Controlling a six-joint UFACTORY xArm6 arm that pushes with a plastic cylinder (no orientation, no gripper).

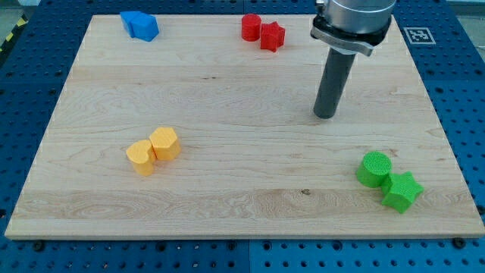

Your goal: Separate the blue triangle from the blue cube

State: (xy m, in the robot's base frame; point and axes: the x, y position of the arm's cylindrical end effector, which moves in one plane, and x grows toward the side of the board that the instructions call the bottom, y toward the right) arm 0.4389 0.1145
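Handless, the arm ends in a dark rod, so nothing is grasped; my tip (325, 116) rests on the pale wooden desk (227, 205) toward its right edge, clear of every block. From there the blue plastic triangle (132, 20) and blue plastic cube (145, 27) lie far across at the top-left corner, touching. Which is which is hard to make out; their seam is unclear.

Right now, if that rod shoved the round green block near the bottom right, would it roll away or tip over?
Probably neither. The green round block stands on a flat end and looks squat, so it should slide. It touches the green star block, so that one would likely shift or deflect it. My tip is above and left of both, touching neither.
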